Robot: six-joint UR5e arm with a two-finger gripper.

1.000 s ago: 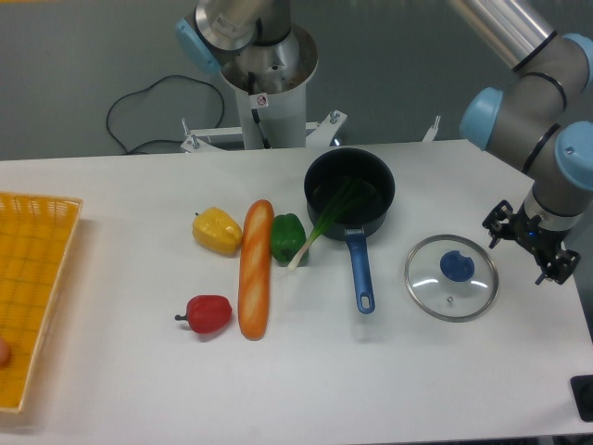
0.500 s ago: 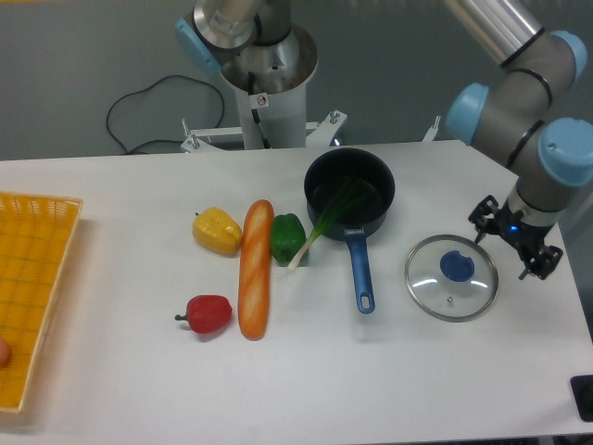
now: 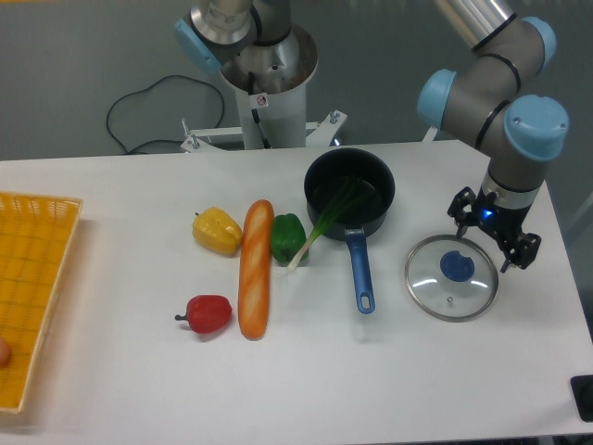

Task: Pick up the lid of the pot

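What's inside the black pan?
The leafy end of a green onion is inside the black pan, with its pale end sticking out over the rim. Whatever lies directly under the leaves is hidden.

A white table is shown; at the left a red pepper is laid nearest the front, and a yellow pepper is set farther back; between the yellow pepper and a dark green pepper a long orange-brown loaf is laid lengthwise; behind and to the right a black pan is placed, its blue handle pointed toward the front; a green stalk is held partly in the pan, its pale end hung out over the rim; right of the handle a transparent pot lid is laid flat, topped by a blue knob
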